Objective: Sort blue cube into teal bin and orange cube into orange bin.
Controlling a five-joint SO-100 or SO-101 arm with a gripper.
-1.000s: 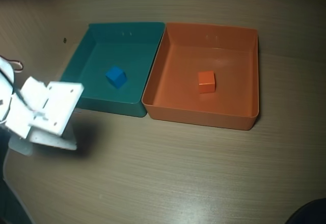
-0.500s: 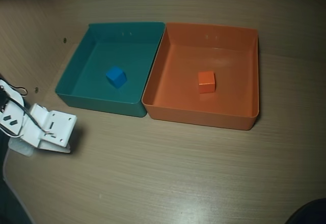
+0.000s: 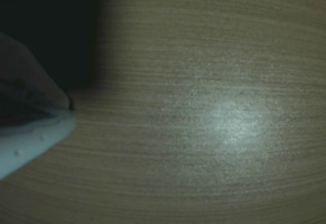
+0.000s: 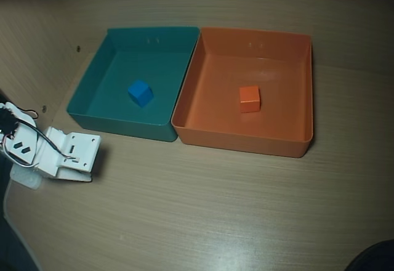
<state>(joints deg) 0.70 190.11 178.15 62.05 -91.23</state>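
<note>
In the overhead view the blue cube [image 4: 140, 92] lies inside the teal bin [image 4: 92, 80], near its middle. The orange cube [image 4: 250, 98] lies inside the orange bin [image 4: 289, 141], also near the middle. The two bins stand side by side and touch. My white arm [image 4: 64, 154] is folded at the table's left edge, in front of the teal bin and apart from it. In the wrist view the gripper [image 3: 70, 109] is blurred at the left edge; its jaws seem to meet at the tip, with nothing between them. No cube or bin shows in that view.
The wood-grain table [image 4: 203, 209] stretches in front of the bins. A dark shape [image 4: 372, 257] sits at the bottom right corner of the overhead view. Cables [image 4: 24, 137] run along my arm.
</note>
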